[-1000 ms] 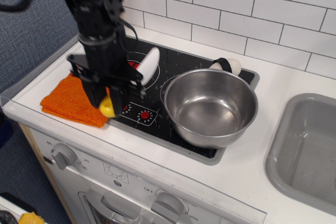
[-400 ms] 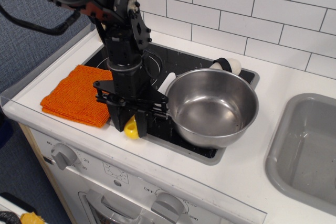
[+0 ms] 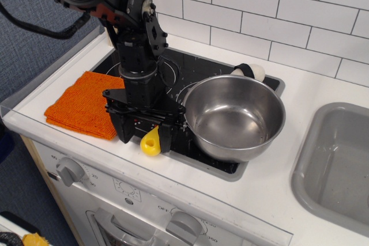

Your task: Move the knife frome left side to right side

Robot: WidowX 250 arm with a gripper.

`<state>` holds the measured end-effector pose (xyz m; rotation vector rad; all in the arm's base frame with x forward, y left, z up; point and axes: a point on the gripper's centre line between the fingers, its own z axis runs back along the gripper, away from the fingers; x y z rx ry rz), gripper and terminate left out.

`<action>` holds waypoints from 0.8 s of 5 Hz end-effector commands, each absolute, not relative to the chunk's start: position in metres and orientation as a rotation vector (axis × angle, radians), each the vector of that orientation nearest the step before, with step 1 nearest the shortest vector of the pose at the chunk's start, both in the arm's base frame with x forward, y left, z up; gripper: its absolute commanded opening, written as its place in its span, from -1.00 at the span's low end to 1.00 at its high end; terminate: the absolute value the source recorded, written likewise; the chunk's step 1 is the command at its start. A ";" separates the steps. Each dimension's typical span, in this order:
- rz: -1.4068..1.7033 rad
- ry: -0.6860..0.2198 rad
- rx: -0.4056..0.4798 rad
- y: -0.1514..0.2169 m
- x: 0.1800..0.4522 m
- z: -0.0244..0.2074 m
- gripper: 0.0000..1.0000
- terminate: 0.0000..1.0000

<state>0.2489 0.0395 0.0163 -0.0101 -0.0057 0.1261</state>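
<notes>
Fingers [image 3: 149, 136] low over the stove's front edge, seemingly parted around the small yellow-handled toy knife [image 3: 151, 143] beneath them. Ease straight up. Avoid nudging the shiny steel bowl [image 3: 235, 116] just beside.

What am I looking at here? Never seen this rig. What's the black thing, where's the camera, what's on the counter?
One camera looks down from the front at a toy kitchen counter. The black jointed machine is a robot arm; its gripper points down at the stovetop's front edge. Between the fingers shows the chunky yellow handle of a small toy knife; the blade is hidden, and whether the fingers clamp it I cannot tell. On the black stovetop sits a round stainless steel bowl, just right of the gripper. A folded orange cloth lies to the left. A white-and-black object peeks out behind the bowl. A grey sink is at far right.
</notes>
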 end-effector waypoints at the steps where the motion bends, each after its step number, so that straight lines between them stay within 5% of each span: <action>1: 0.087 -0.140 0.065 0.034 0.247 0.073 1.00 -1.00; 4: 0.040 -0.146 0.078 0.030 0.245 0.083 1.00 -1.00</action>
